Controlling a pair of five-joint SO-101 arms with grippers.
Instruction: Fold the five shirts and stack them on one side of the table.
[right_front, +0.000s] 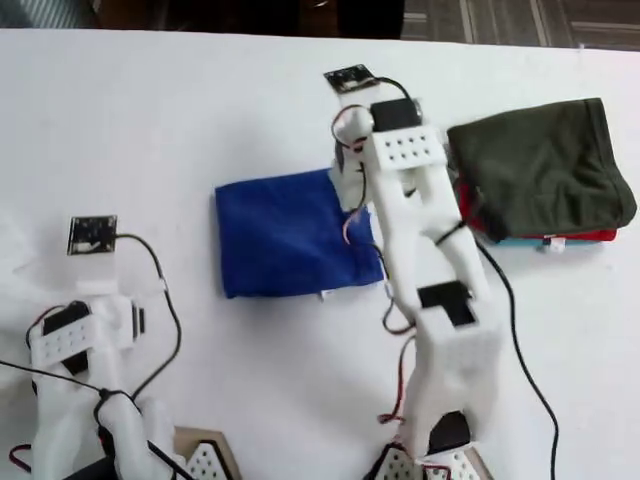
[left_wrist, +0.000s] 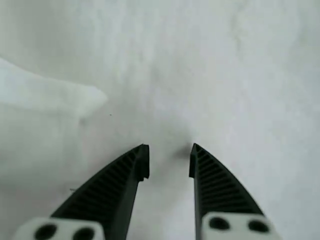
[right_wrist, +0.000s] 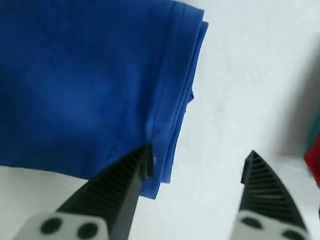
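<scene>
Blue shirt (right_wrist: 75, 75) lies folded beside the wide-open, empty right gripper (right_wrist: 199, 159); left gripper (left_wrist: 169, 152) part-open, empty.

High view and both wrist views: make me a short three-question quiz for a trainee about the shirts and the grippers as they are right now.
1. True or false: the folded blue cotton shirt lies on top of the stack of folded shirts.
2. Short answer: what colour is the topmost shirt of that stack?
3. Fill in: the right gripper, with one fingertip at the blue shirt's folded edge, is ____.

Key
1. False: it lies by itself on the white table, apart from the stack.
2. Dark green.
3. Open.
</scene>
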